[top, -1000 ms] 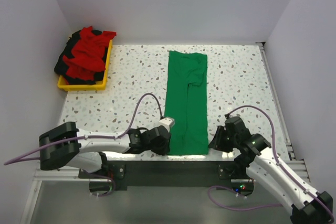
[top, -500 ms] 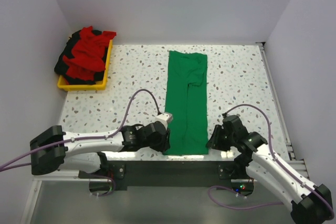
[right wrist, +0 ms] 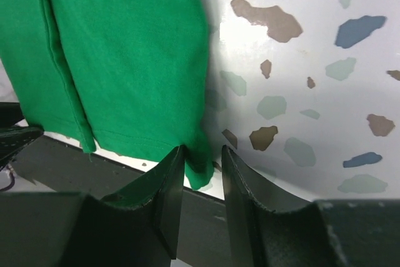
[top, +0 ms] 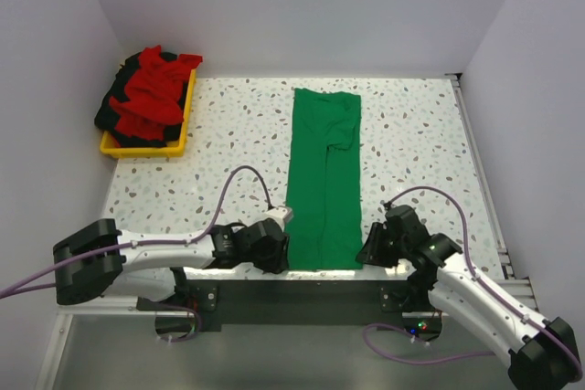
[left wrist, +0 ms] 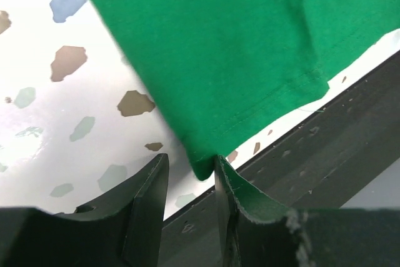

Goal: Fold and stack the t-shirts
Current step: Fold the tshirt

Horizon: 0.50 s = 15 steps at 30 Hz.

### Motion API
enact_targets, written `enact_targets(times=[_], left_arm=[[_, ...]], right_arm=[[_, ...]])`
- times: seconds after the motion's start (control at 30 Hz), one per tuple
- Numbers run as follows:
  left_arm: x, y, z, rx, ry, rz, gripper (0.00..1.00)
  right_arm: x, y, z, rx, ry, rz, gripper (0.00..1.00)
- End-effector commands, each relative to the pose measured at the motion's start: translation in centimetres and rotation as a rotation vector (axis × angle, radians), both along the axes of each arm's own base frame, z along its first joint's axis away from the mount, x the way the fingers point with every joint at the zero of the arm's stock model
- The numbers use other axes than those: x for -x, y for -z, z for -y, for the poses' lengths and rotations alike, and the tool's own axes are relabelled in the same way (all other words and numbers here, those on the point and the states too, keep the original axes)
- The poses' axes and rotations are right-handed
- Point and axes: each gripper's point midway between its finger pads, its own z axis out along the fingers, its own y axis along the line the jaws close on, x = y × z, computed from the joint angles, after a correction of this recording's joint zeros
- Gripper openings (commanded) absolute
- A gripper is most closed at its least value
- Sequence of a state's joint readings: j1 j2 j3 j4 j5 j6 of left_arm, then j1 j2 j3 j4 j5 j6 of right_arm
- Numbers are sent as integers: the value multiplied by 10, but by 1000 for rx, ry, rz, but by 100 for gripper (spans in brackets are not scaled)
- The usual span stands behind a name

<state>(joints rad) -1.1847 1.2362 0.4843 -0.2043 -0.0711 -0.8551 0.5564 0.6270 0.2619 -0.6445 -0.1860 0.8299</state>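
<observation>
Moved: left gripper (left wrist: 190, 162), back to green t-shirt's (top: 324, 180) near-left hem corner, fingers spread wider, corner at their gap.
Table (top: 420, 134): speckled white.
Green t-shirt: lay centre as long folded strip, hem at near edge.
Tray (top: 137, 150): yellow, far left, held red and black t-shirts (top: 151, 89).
Right gripper (right wrist: 203, 154): fingers stood parted, near-right corner between them.

A folded t-shirt (top: 324, 175) lies midway across the table (top: 411, 134); heaped shirts (top: 146, 93) fill the tray (top: 180, 139) at its far-left corner.
</observation>
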Motion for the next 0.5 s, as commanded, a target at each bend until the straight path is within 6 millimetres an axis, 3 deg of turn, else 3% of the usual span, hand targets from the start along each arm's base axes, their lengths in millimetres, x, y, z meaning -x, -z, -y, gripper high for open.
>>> enact_targets(times=[0.0,0.23,0.47], left_arm=[[4,6,5,39,-10,-33,40],[10,11,0,40,-17,-54,40],[12,17,-4,34,-31,-69,33]], right_arm=[[8,9,-2,-9,-15,-32,34],[12,11,-1,-1,-27,-49,34],[22,17,1,2,-41,-81,32]])
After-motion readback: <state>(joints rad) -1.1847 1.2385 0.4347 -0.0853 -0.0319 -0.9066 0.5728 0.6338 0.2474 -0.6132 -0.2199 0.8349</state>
